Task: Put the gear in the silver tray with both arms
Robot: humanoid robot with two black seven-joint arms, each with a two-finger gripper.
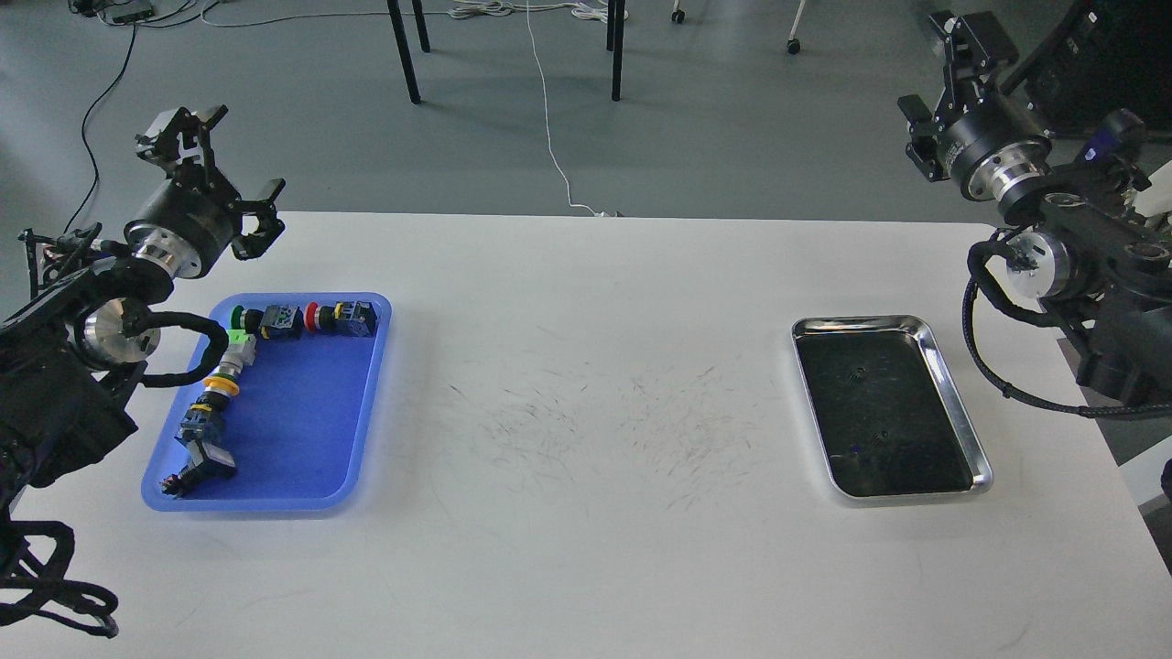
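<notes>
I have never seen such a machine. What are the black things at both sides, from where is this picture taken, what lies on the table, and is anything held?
The picture comes from a camera in the robot's own head, looking down at a white table. The black jointed things are its two arms. Each ends in a gripper with two fingers: the left gripper at upper left, the right gripper at upper right. The left one's fingers are spread open and hold nothing; the right one's are also open and empty. On the table lie a blue tray holding small push-button parts, and an empty silver tray.
</notes>
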